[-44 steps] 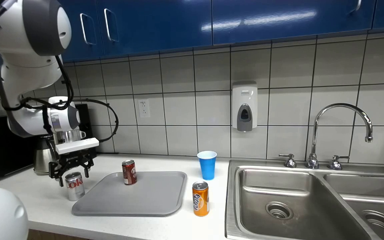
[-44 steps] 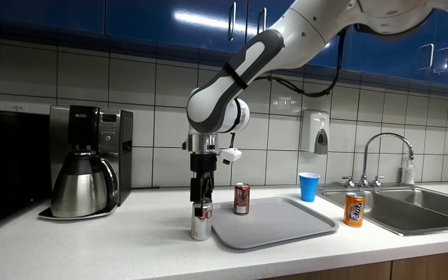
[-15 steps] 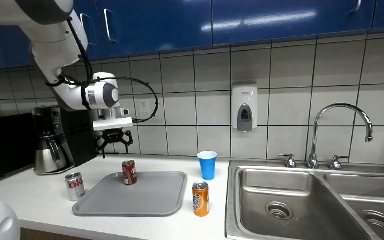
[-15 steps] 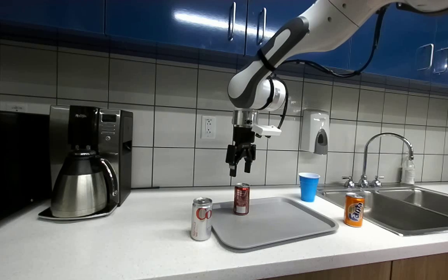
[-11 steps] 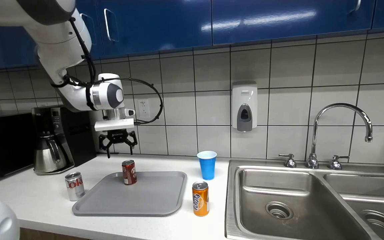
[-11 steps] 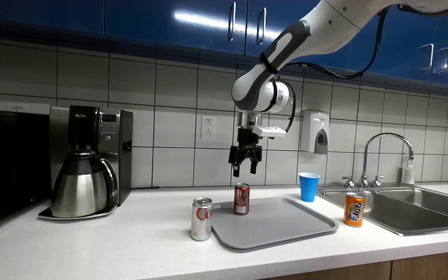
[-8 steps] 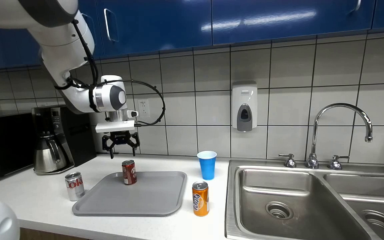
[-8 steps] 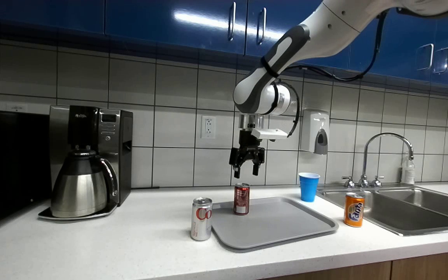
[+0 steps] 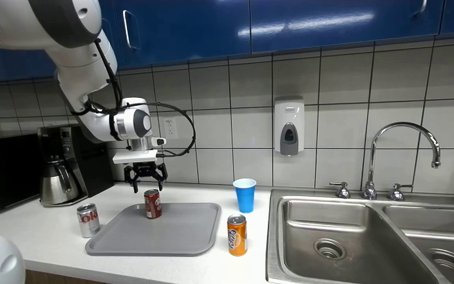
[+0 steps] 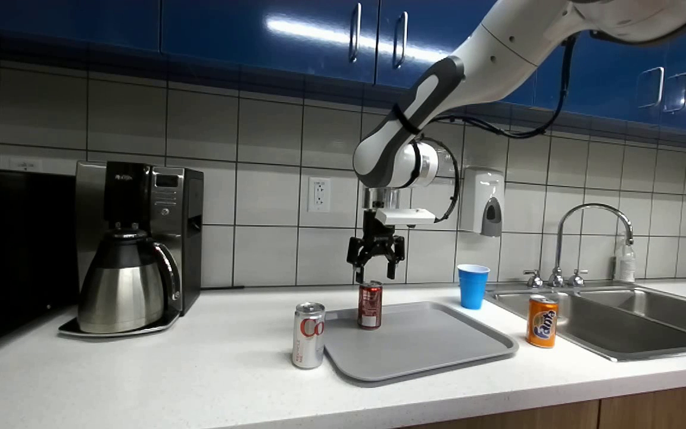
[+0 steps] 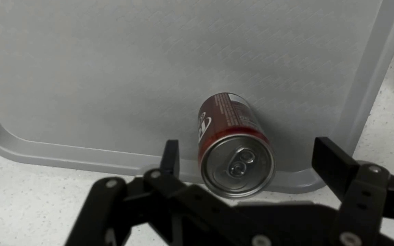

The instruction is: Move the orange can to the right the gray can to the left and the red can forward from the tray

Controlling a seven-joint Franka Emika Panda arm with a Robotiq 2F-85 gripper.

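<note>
The red can (image 9: 153,204) stands upright on the tray (image 9: 168,233), toward the back edge of the surface (image 10: 200,375), close to the tray's back corner on the coffee maker (image 10: 170,220) side. The jaws hang almost straight over it, pointing down and, it seems, just above its lid (image 11: 238,167); I can't be sure how exactly they line up front to back. They are spread well wider than the can and have hold of nothing. In the wrist view the lid sits between their 2 sides, a shade nearer the side at left there. The can's long axis runs straight up toward them, and their spread runs roughly along the back edge, so I'd say a plain drop should bring 1 side down each flank. A small sideways nudge beforehand might keep the closer side from clipping the lid. Only 1 arm (image 10: 420,107) is here to do it.

As for the others, the gray can (image 10: 308,335) stands on the surface just beside the tray, toward the coffee maker end, and the orange can (image 10: 542,322) stands between the tray and the sink (image 9: 276,236), as both exterior views show. I'd count 2 of 3 moves done. Which edge "forward" means, back or front, I can't tell.
</note>
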